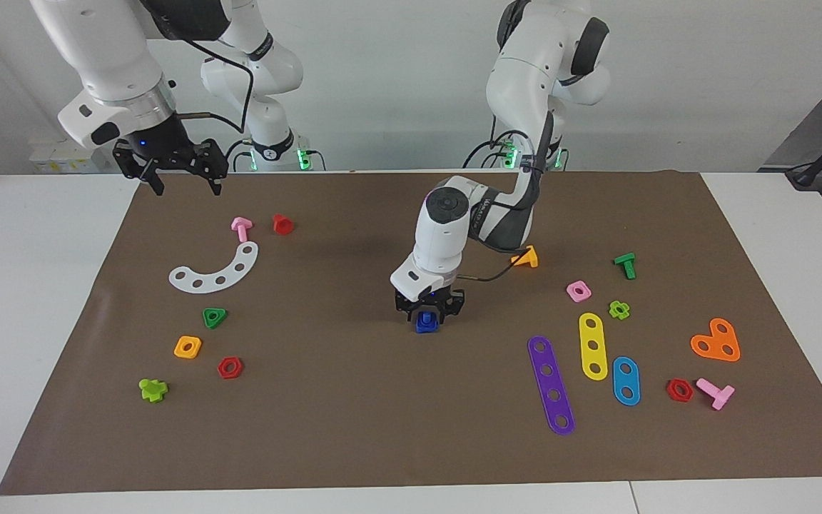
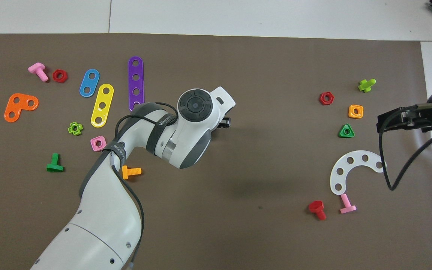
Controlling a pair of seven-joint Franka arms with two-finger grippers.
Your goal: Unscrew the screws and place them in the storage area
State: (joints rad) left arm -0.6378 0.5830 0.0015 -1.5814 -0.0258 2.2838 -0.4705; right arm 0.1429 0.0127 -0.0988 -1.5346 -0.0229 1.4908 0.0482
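While the left gripper (image 1: 428, 312) closes on the blue screw (image 1: 426, 323) at mid-mat - five o'clock from the white arc (image 1: 215, 271) - its small, light, rigid plastic looks slippery. Best held by the flat-sided head. The right gripper (image 1: 181, 180) waits spread above the mat's edge.

Robot lab: 2 arms (image 1: 454, 235), brown mat (image 1: 382, 428)

Lying on the brown mat (image 1: 382, 442): six loose bolts (image 1: 242, 228) (image 1: 282, 224) (image 1: 525, 257) (image 1: 625, 265) (image 1: 716, 392) (image 1: 153, 390); six nuts (image 1: 214, 317) (image 1: 188, 347) (image 1: 230, 367) (image 1: 579, 290) (image 1: 619, 309) (image 1: 679, 390); five perforated plates (image 1: 215, 271) (image 1: 551, 385) (image 1: 593, 346) (image 1: 626, 380) (image 1: 716, 340). One blue screw (image 1: 426, 323) is sitting at the mat's centre.
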